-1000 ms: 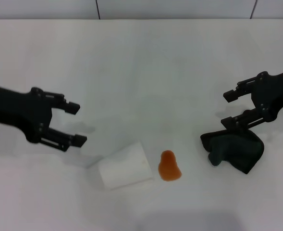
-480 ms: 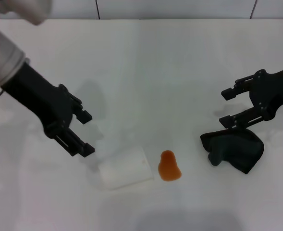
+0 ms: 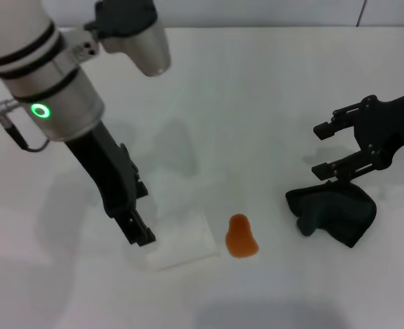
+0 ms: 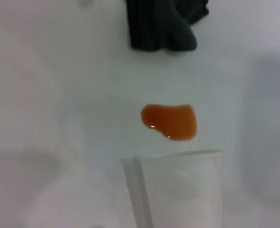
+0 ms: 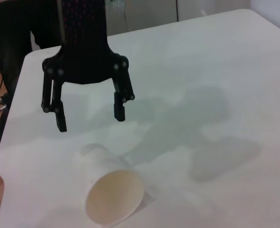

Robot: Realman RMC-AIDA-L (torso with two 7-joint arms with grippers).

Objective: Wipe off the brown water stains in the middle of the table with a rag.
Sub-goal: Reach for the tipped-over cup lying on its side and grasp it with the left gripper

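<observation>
The brown water stain is a small orange-brown blob on the white table; it also shows in the left wrist view. The dark rag lies bunched to the stain's right, and the left wrist view shows it too. My right gripper is open and empty, just beyond the rag's far edge. My left gripper points down at the left end of a white paper cup. The right wrist view shows the left gripper open just above the cup.
The white cup lies on its side just left of the stain, its mouth towards the stain. The left arm's large white body hangs over the table's left half. The table's edge shows in the right wrist view.
My left arm swung in from the left, turned downward and brought its gripper to the cup's left end. The right gripper, rag, cup and stain stayed put.
</observation>
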